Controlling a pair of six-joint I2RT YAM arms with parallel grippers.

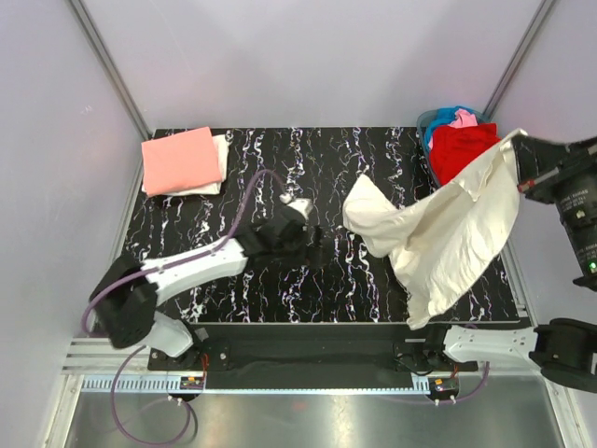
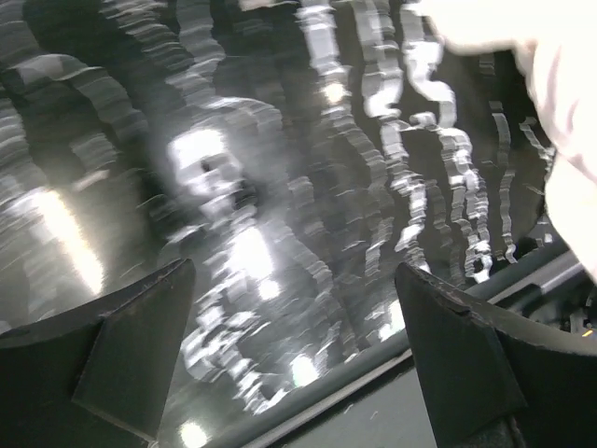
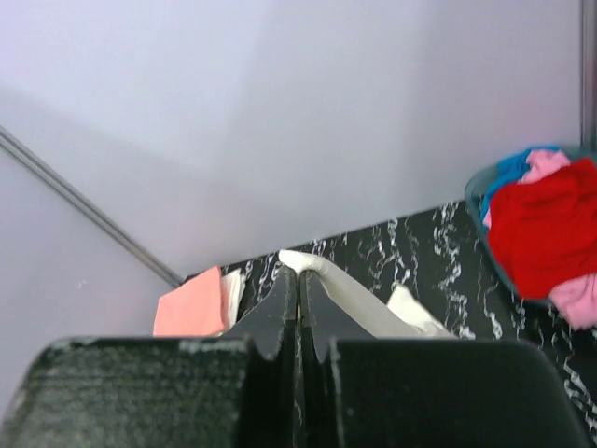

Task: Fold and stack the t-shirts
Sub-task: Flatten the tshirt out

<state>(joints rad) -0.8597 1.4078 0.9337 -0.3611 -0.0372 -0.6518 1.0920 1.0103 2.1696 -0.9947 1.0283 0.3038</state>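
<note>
Holding cream tee up by the right, left hand free

My right gripper (image 3: 298, 291) is clenched on an edge of the cream t-shirt (image 1: 448, 238), lifted near the table's (image 1: 280, 289) right edge. The cloth hangs diagonally toward the centre and covers part of the red shirt (image 1: 462, 149). Red, pink (image 1: 464, 119) and blue (image 1: 437, 129) shirts are heaped in the basket (image 3: 476, 201) at the far right corner. My left gripper (image 2: 294, 271) is spread wide with nothing in it, over mid-table, just beside the cream cloth; that view is blurred. The salmon-pink shirt (image 1: 180, 159) lies folded on the white one (image 1: 221, 159) at the far left.
</note>
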